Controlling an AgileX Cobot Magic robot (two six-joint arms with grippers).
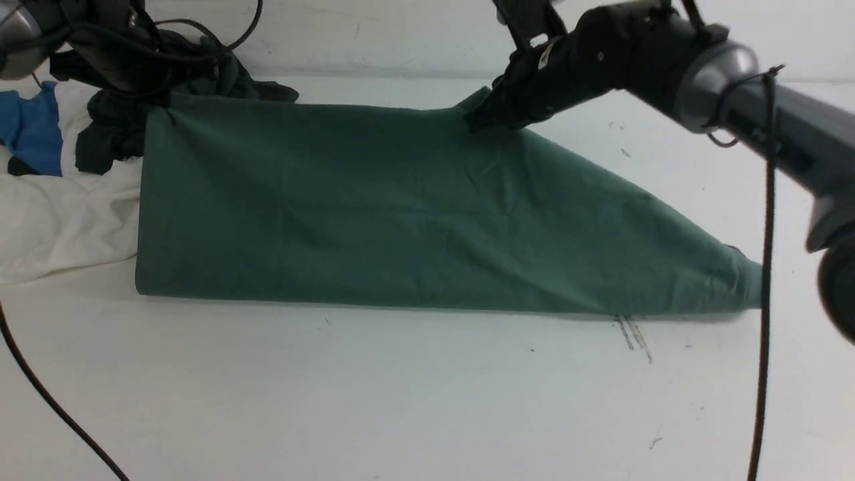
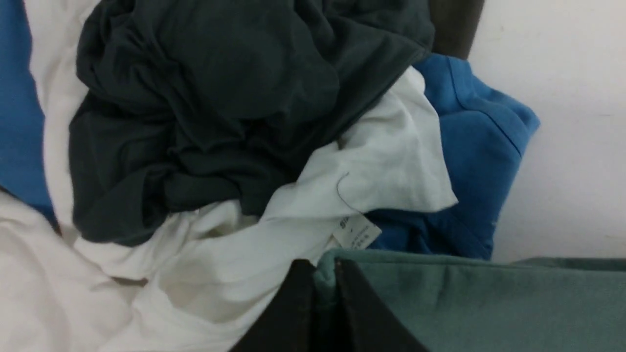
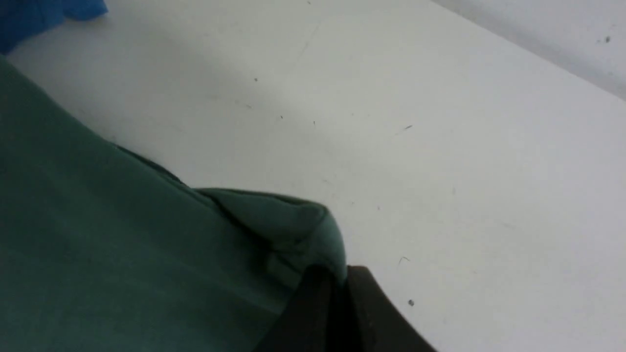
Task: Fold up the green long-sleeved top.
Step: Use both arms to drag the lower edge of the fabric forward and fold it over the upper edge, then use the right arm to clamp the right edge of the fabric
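The green long-sleeved top (image 1: 401, 214) hangs as a wide sheet, its upper edge raised and its lower fold lying on the white table (image 1: 427, 401). My left gripper (image 1: 155, 107) holds the upper left corner, half hidden against dark cloth. In the left wrist view the left gripper (image 2: 325, 268) is shut on a bunched edge of the top (image 2: 489, 303). My right gripper (image 1: 477, 120) pinches the upper edge right of centre. The right wrist view shows the right gripper (image 3: 337, 273) shut on a folded corner of the top (image 3: 122, 234). The top tapers down to a point at the right (image 1: 745, 284).
A heap of other garments lies at the back left: dark charcoal (image 1: 113, 133), blue (image 1: 33, 127) and white (image 1: 60, 220). A black cable (image 1: 765, 267) hangs from the right arm, another (image 1: 47, 401) crosses the table's front left. Pencil marks (image 1: 634, 337) sit by the fold.
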